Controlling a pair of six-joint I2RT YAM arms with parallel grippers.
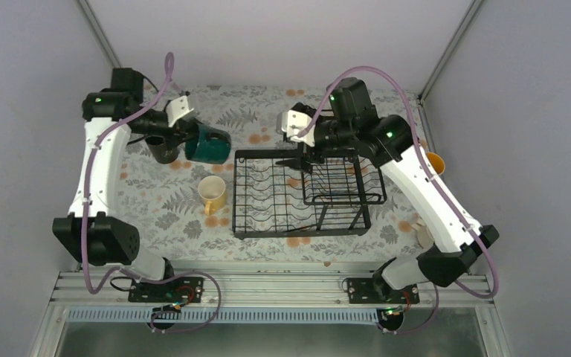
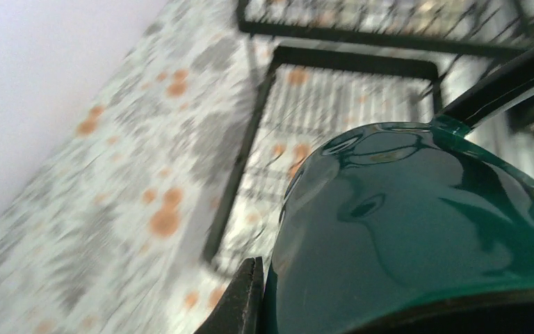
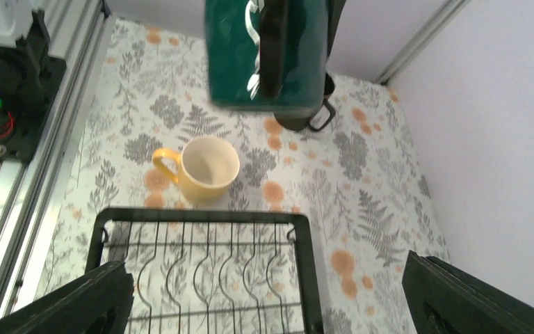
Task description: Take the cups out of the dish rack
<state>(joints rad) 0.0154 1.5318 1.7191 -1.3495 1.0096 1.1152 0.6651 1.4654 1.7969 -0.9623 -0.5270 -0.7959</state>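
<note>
the black wire dish rack [image 1: 236, 195] sits right of the middle of the floral cloth [image 1: 149, 208]. at its ten o'clock the left gripper [image 1: 193, 136] clasps the dark teal mug [image 1: 213, 146], tipped on its side, with the upright black mug [image 1: 163, 150] just beside it at nine o'clock. the pale yellow mug [image 1: 213, 193] stands near the rack's nine o'clock edge. the right gripper [image 1: 302, 158] hangs over the rack's twelve o'clock rim. partly behind the right arm, the orange-lined white mug [image 1: 436, 161] is at the rack's two o'clock and the cream mug [image 1: 422, 235] at its four o'clock.

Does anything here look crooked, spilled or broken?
Only the green mug: it is held tipped sideways in the left claw, beside the black mug, while the yellow mug stands upright. No spill or damage shows.
</note>
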